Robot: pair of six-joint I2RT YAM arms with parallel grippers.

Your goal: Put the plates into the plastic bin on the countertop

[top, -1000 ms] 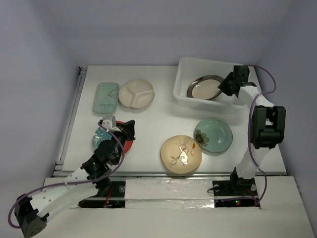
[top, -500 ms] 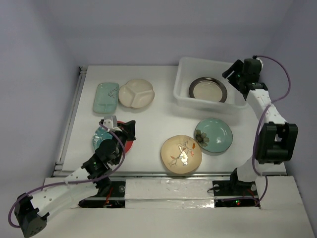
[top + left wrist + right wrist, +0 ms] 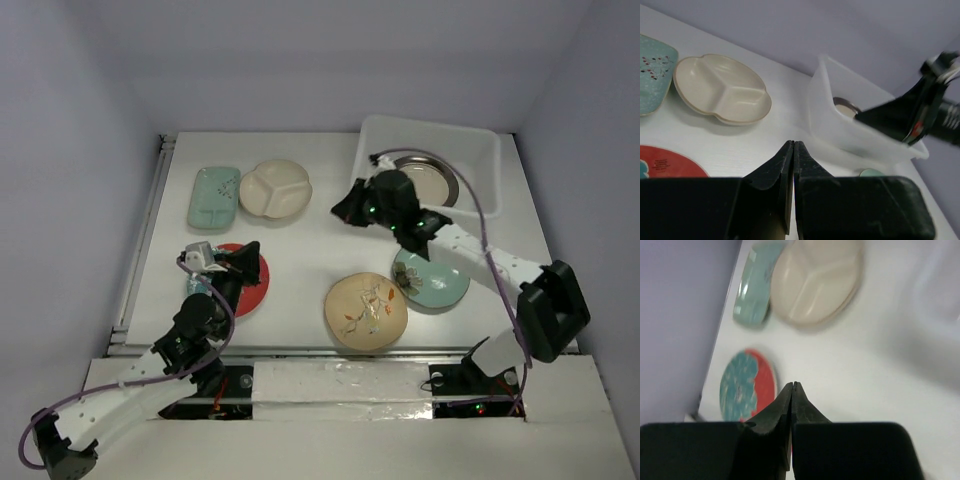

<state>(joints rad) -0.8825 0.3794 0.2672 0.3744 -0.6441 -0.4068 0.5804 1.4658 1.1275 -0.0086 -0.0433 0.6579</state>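
While the dark-rimmed cream plate [image 3: 440, 185] lies inside the plastic bin [image 3: 430, 127], five plates remain on the surface [image 3: 310, 245]: mint rectangular plate [image 3: 213, 195] just beside cream divided plate [image 3: 275, 188], red-and-teal floral plate [image 3: 250, 287], and tan floral plate [image 3: 365, 310] beside celadon green plate [image 3: 437, 280]. Left hand [image 3: 793, 145], fingers pressed together and empty, sits over the red-and-teal floral plate. Right hand [image 3: 792, 386], likewise closed and empty, hovers just left of the bin.
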